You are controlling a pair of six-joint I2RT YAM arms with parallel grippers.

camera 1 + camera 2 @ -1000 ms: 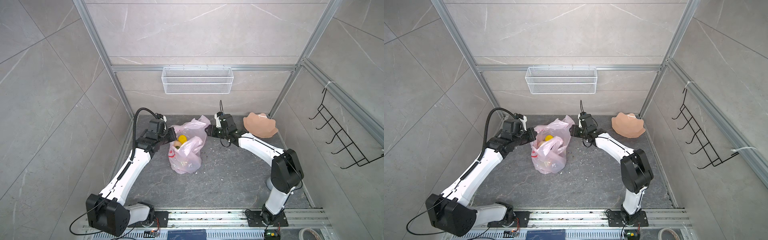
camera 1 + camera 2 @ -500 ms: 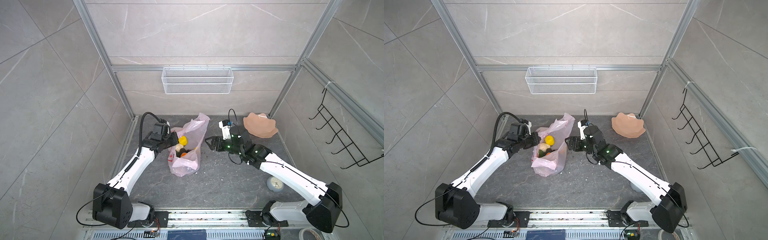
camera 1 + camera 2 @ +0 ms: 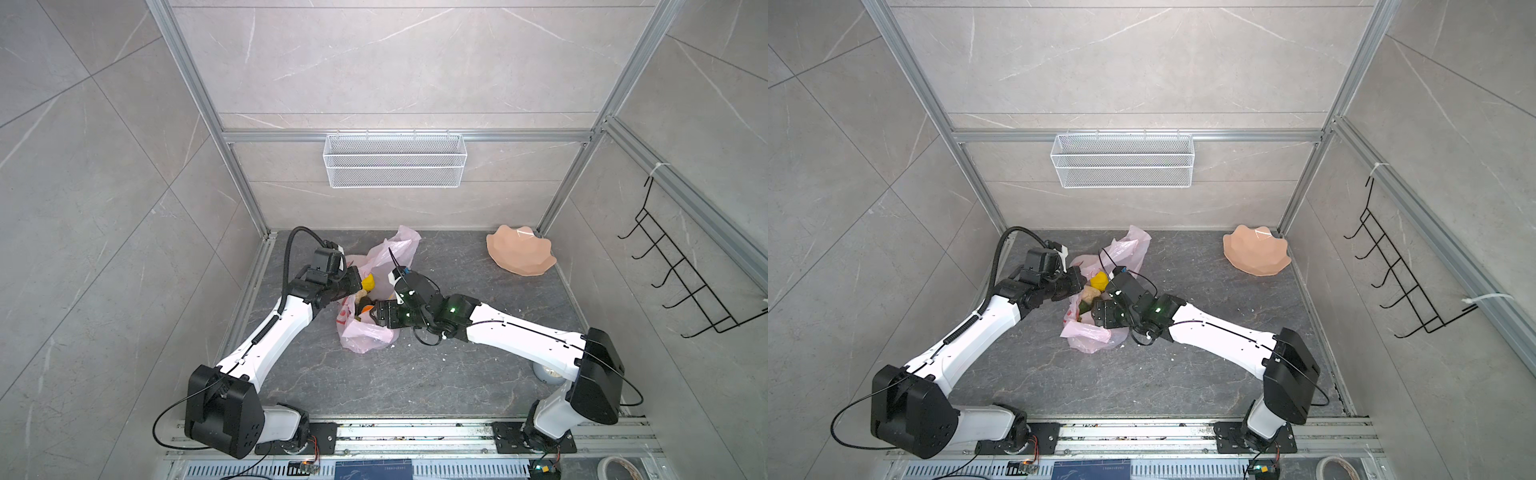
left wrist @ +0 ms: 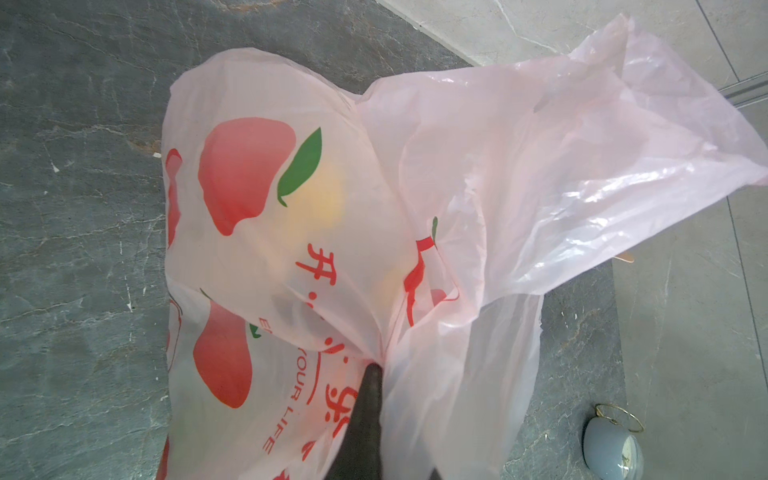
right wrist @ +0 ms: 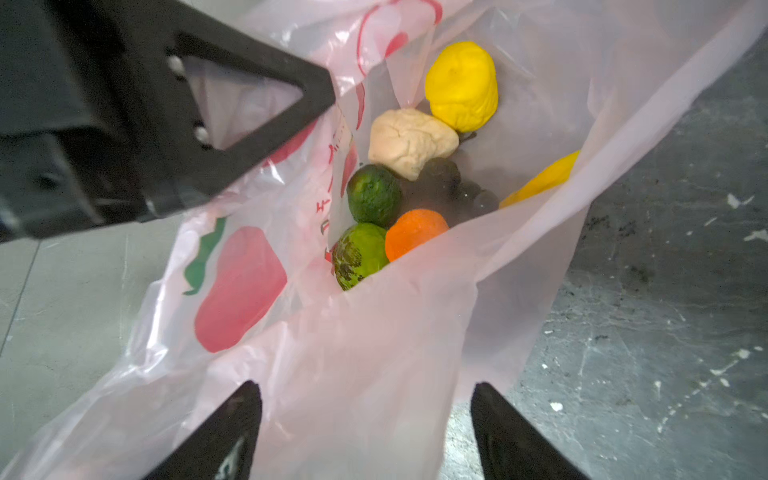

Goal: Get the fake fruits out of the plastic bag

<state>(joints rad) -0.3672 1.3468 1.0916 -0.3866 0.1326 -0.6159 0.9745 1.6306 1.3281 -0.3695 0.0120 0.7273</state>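
Dark stone desk (image 3: pixel 457 374) bearing the pink plastic bag (image 3: pixel 365 337), mouth open, left of centre. On the left gripper (image 4: pixel 375 368), jaws pinched on bag film. On the right gripper (image 5: pixel 368 419), jaws wide, straddling the bag's near wall. Inside the bag lie the fake fruits (image 5: pixel 409 141): yellow, cream, green, orange.

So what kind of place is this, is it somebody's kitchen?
Probably a robot test booth, not a home. A left arm and right arm are bolted to a rail at the front, tiled panels sit in a metal frame, and a wire basket and hook rack hang on the walls.
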